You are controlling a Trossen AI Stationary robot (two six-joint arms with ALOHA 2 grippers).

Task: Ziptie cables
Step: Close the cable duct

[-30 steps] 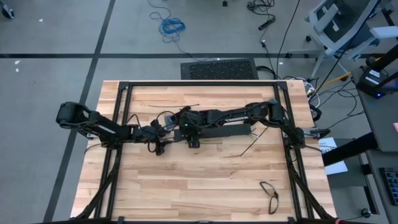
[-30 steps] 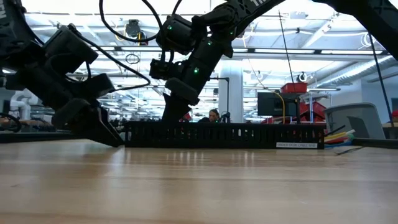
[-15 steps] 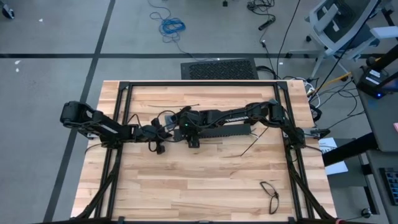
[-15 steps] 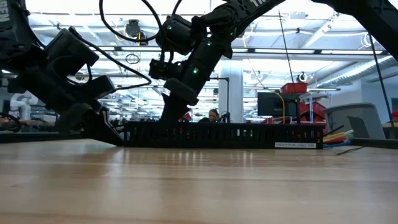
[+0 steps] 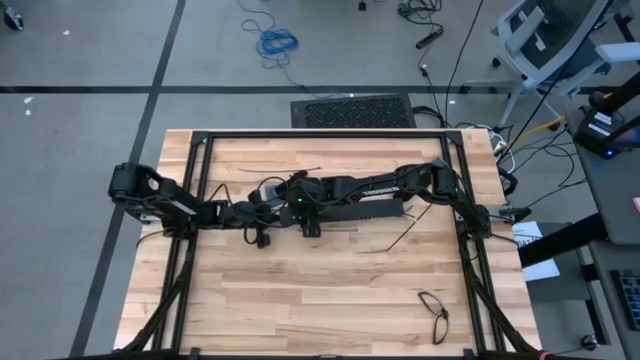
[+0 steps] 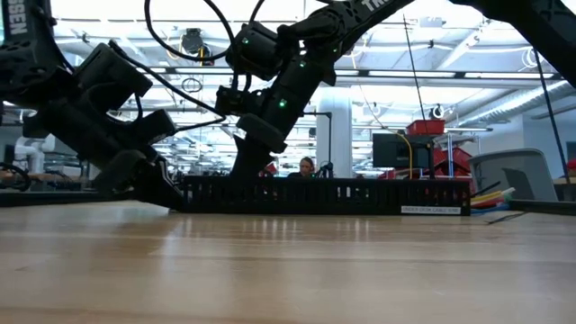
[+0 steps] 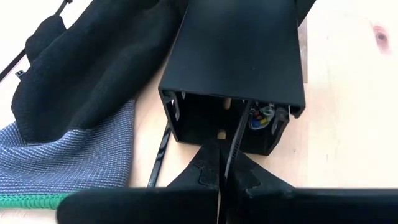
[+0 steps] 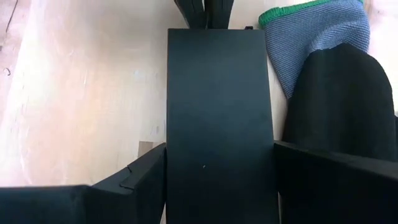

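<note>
The left gripper point(image 7: 221, 177) lies low over the wooden table point(image 5: 330, 290), a little toward nine o'clock of its middle, at the open end of the long black slotted bar point(image 5: 362, 210). Its jaws are pressed together with no gap showing, pinching a thin black strip point(image 7: 236, 140) that runs from the fingertips into the bar's open mouth. The cables point(image 7: 262, 116) show as a small bunch of coloured ends, green, yellow and purple among them, tucked inside that mouth against one inner wall, and as coloured ends sticking out of the bar's other end; their run lies hidden in the bar, whose long axis goes from nine o'clock to three o'clock across the table in the high view. Which way the cables themselves bend cannot be told. A grey knitted glove point(image 7: 62, 155) with a green cuff and a dark palm lies on the table just beside the bar's end. The right gripper point(image 8: 217, 180) sits over the same bar, toward three o'clock from the left one, its jaws spread wide with one finger against each long side of the bar's flat black top point(image 8: 217, 112). In the low view the bar stretches level across the table behind both arms.
</note>
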